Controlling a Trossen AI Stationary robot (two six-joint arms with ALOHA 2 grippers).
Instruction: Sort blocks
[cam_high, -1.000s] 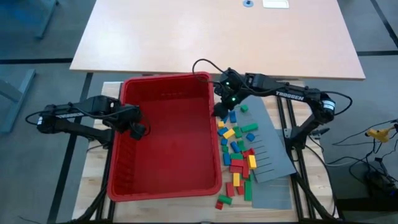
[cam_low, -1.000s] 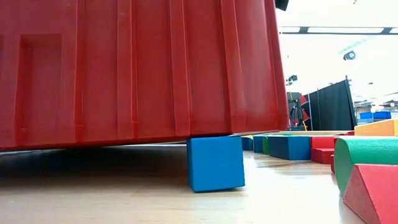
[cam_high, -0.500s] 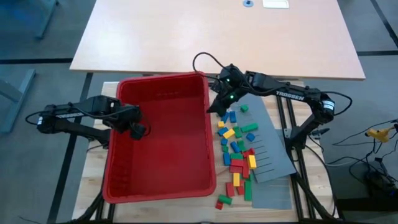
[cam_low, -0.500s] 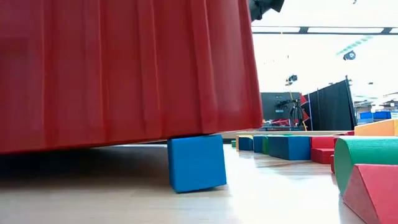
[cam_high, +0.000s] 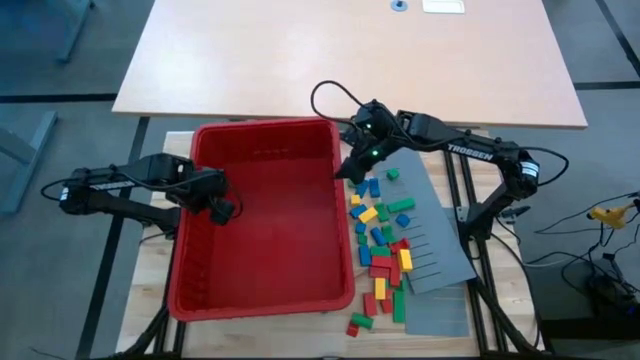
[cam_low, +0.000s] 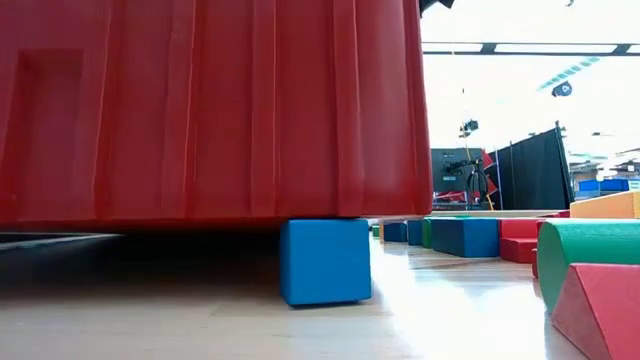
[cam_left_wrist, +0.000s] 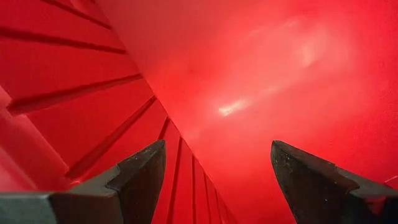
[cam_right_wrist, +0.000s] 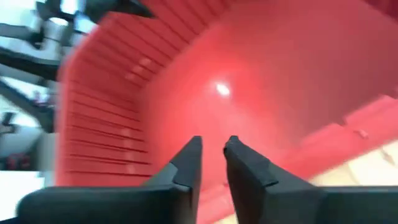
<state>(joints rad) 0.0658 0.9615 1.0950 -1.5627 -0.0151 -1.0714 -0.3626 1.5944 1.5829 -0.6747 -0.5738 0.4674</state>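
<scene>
Now, right gripper (cam_high: 345, 172) at the red bin's (cam_high: 190, 240) right rim near its far corner, fingers (cam_right_wrist: 186, 163) nearly shut with only a narrow gap between them, nothing seen held; whether touching the rim, cannot tell. From that wrist view, pointed over the rim into the bin's bare red interior. Left gripper (cam_high: 222, 210) inside the bin by its left wall, fingers (cam_left_wrist: 140, 177) spread wide apart, nothing between them, only red wall and floor ahead.

Blocks (cam_high: 378, 240) scattered on the wooden table (cam_high: 150, 275) just right of the bin: red, green, blue and yellow, mostly in a loose band running from beside the right gripper toward the near edge. Some lying on a grey slotted panel (cam_high: 440, 255), others on bare wood between panel and bin. A few at the near end just beyond the bin's corner.

Low view: blue block (cam_low: 325, 260) sitting under the bin's bottom edge, touching it from below, bin raised off the table there. More blocks farther right, with a green rounded piece (cam_low: 590, 260) close to the lens.
</scene>
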